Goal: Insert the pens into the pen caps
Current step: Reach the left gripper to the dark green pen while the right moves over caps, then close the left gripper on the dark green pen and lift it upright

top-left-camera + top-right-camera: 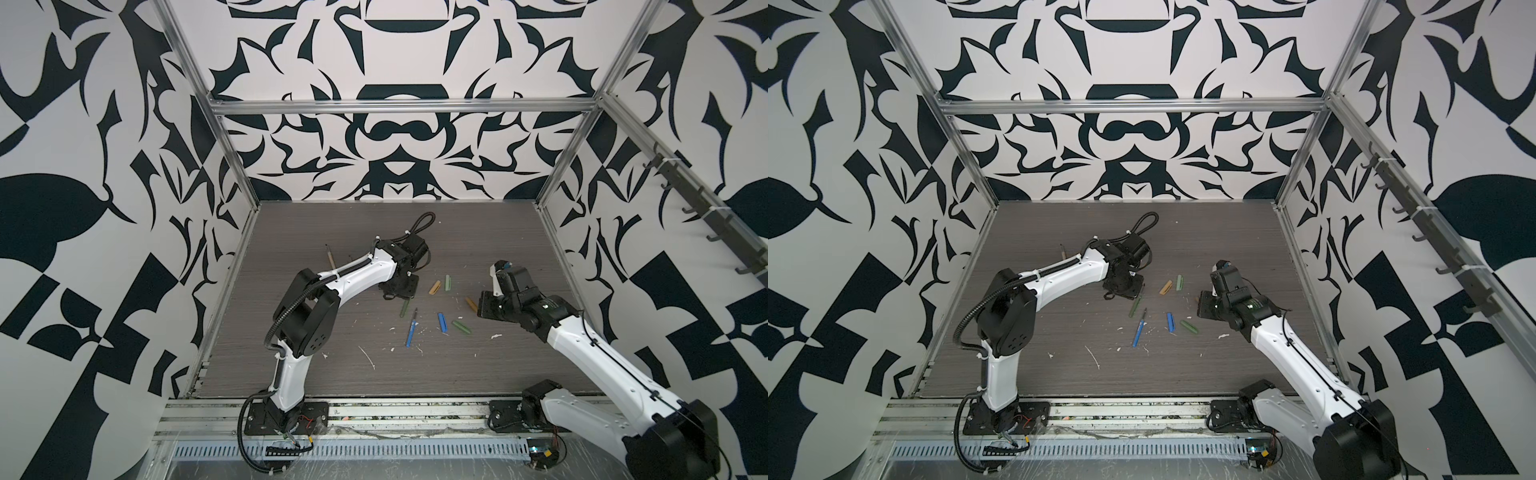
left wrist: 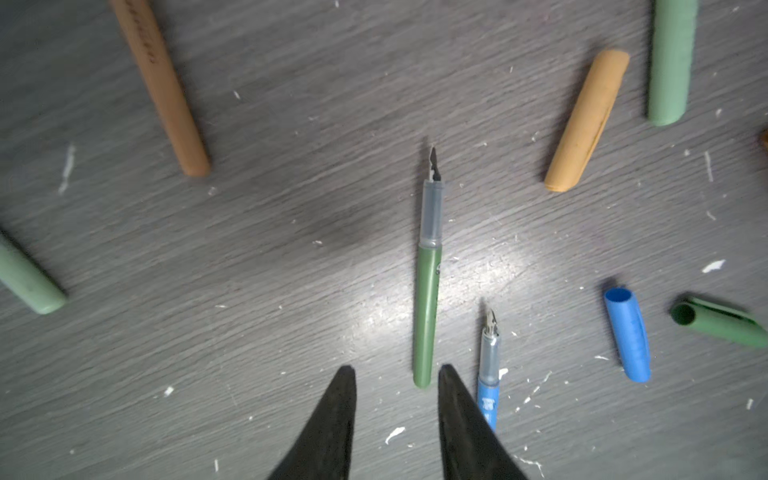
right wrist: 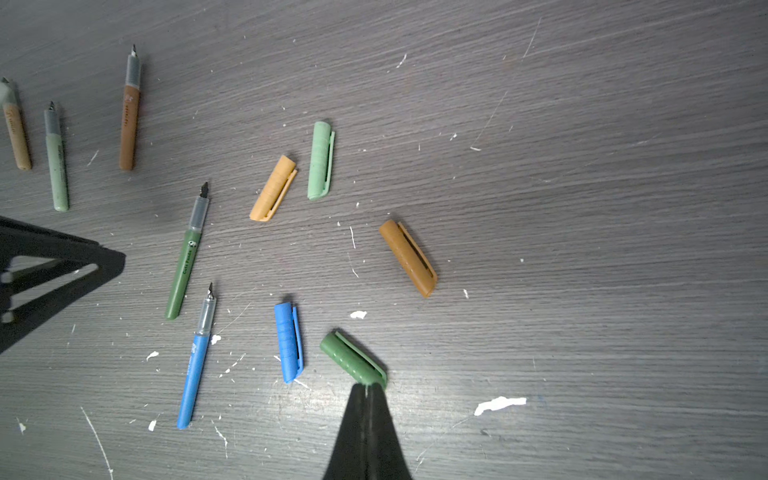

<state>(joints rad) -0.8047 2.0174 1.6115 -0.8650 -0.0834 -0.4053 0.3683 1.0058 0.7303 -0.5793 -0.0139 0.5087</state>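
Left jaws are standing apart, empty, the butt of the dark green pen [image 2: 427,307] lying between their tips. Right jaws are pressing shut on nothing, the dark green cap [image 3: 353,359] lying just at their tips.

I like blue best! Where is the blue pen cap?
In a top view the blue cap lies right of middle, between the blue pen and the dark green cap, touching neither.
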